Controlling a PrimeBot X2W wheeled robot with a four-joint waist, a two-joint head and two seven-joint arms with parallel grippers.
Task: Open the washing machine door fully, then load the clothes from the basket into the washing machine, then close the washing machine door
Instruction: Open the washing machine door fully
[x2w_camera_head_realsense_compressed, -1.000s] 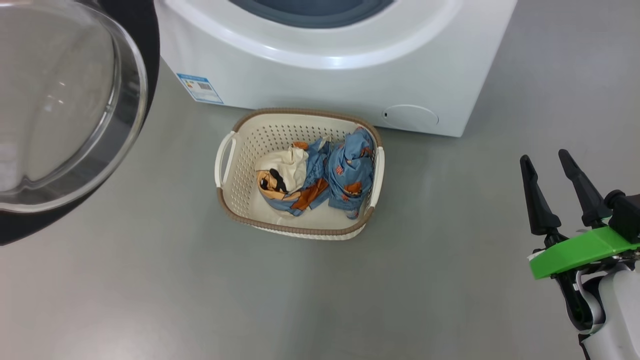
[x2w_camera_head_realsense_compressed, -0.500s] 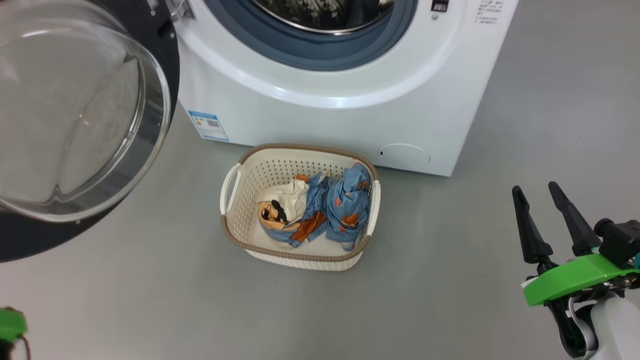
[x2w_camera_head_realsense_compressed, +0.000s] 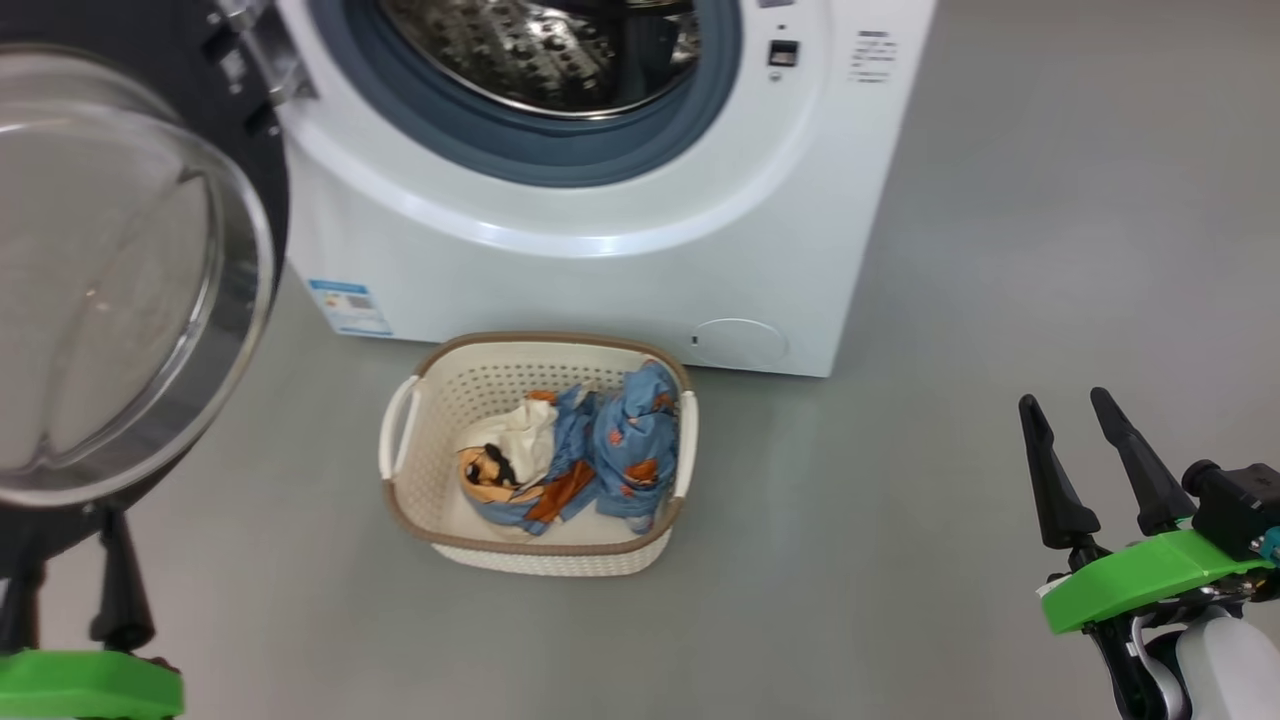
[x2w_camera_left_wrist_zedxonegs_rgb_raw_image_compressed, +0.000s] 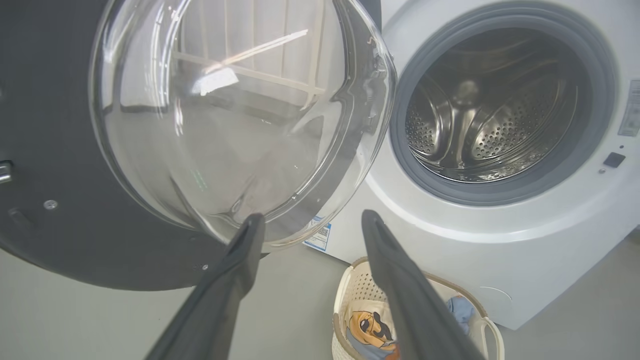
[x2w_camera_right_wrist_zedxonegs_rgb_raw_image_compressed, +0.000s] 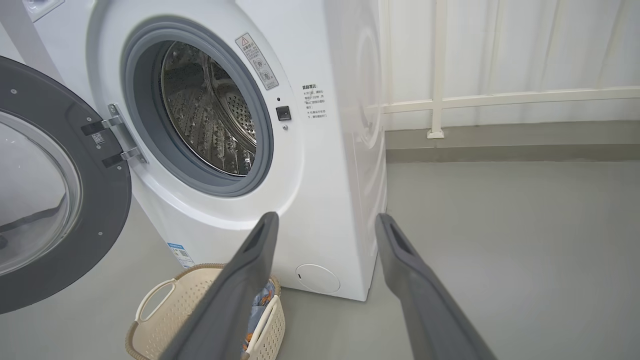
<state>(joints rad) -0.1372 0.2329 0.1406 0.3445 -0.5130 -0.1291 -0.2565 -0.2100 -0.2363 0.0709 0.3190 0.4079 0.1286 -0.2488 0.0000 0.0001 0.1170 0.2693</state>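
The washing machine (x2w_camera_head_realsense_compressed: 600, 270) stands at the top with its steel drum (x2w_camera_head_realsense_compressed: 540, 60) exposed. Its door (x2w_camera_head_realsense_compressed: 120, 280), black with a clear glass bowl, hangs swung open to the left. On the floor in front sits the cream basket (x2w_camera_head_realsense_compressed: 540, 545), holding the clothes (x2w_camera_head_realsense_compressed: 620, 450) in blue, cream and orange. My left gripper (x2w_camera_head_realsense_compressed: 65, 570) is open at the lower left, just below the door's edge. In the left wrist view the left gripper (x2w_camera_left_wrist_zedxonegs_rgb_raw_image_compressed: 311, 220) has nothing between its fingers, and the door bowl (x2w_camera_left_wrist_zedxonegs_rgb_raw_image_compressed: 225, 115) is close ahead. My right gripper (x2w_camera_head_realsense_compressed: 1062, 400) is open and empty, right of the basket.
Bare grey floor (x2w_camera_head_realsense_compressed: 1000, 250) spreads to the right of the machine and in front of the basket. In the right wrist view a white wall with a pale rail (x2w_camera_right_wrist_zedxonegs_rgb_raw_image_compressed: 435, 100) runs behind the machine. The open door takes up the space on the left.
The head camera has tilted up and swung, bringing the drum into view. My left gripper has come into view at the lower left, fingers apart. The right gripper stays open.
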